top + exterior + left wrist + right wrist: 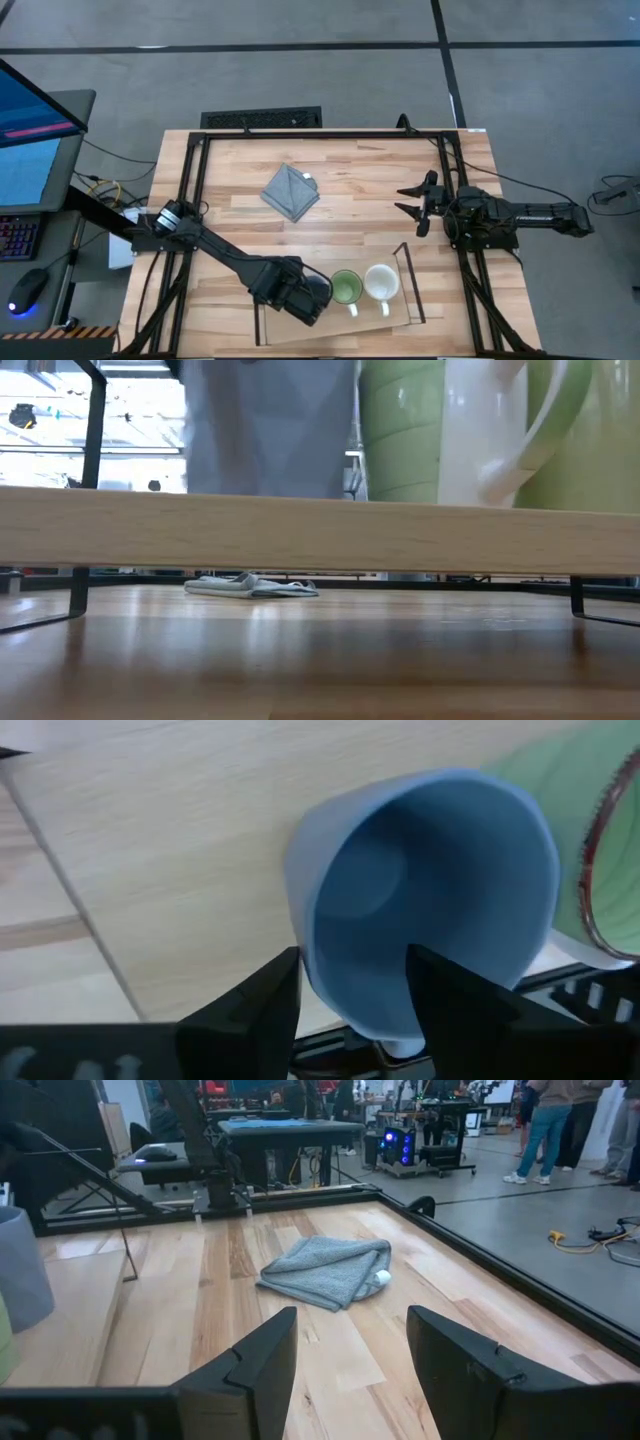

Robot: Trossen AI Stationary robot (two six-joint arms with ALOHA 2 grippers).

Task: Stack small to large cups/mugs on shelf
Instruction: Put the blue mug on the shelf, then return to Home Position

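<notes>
Table (340,170): light wood in a black frame; the right wrist view shows the room beyond, with people standing far off.
Shelf (290,322): long axis runs left-right along the table's near edge; the low view shows its board edge-on.
Grey cloth (291,191): folded, mid-table, well apart from the shelf.
Left pincer (350,995): over the shelf's left part, open around the rim of the blue-grey mug (430,900), mouth facing the wrist camera; the high view partly hides this mug.
Green mug (346,288): upright on the shelf, touching the cream-white mug (381,283) on its right.
Right pincer (412,203): fingers wide apart, empty, over the table's right side.
</notes>
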